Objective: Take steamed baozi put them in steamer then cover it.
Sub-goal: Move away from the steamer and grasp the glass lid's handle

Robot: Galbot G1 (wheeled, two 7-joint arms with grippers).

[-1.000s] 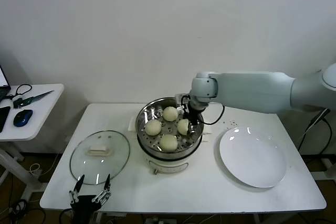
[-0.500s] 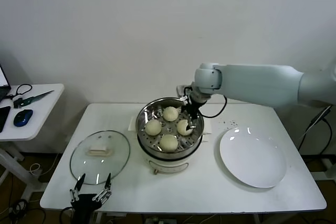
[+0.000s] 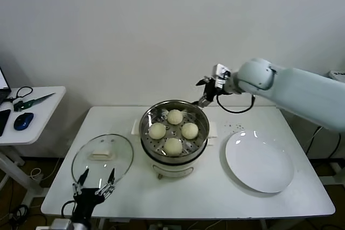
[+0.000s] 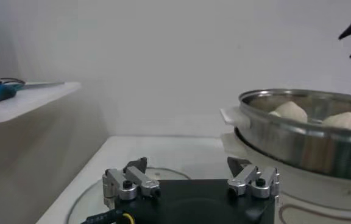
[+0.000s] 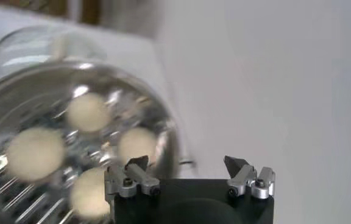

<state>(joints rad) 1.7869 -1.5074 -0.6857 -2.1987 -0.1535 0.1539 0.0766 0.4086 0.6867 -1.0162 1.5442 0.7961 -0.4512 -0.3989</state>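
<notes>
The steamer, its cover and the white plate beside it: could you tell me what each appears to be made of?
The steamer looks like polished steel: a bright, mirror-like rim and a perforated tray under the baozi, on what seems a white plastic base. The cover appears to be clear glass with a metal rim, since the table shows through it. The white plate looks glossy, perhaps glazed ceramic or melamine.

In the right wrist view the steamed baozi (image 5: 35, 153) and the steamer (image 5: 163, 131) look blurry, and the picture's edge cuts the steamer off. In the left wrist view the steamer wall (image 4: 297, 143) hides most of each bun, and the cover (image 4: 90, 198) is perhaps that pale curve, mostly hidden.
</notes>
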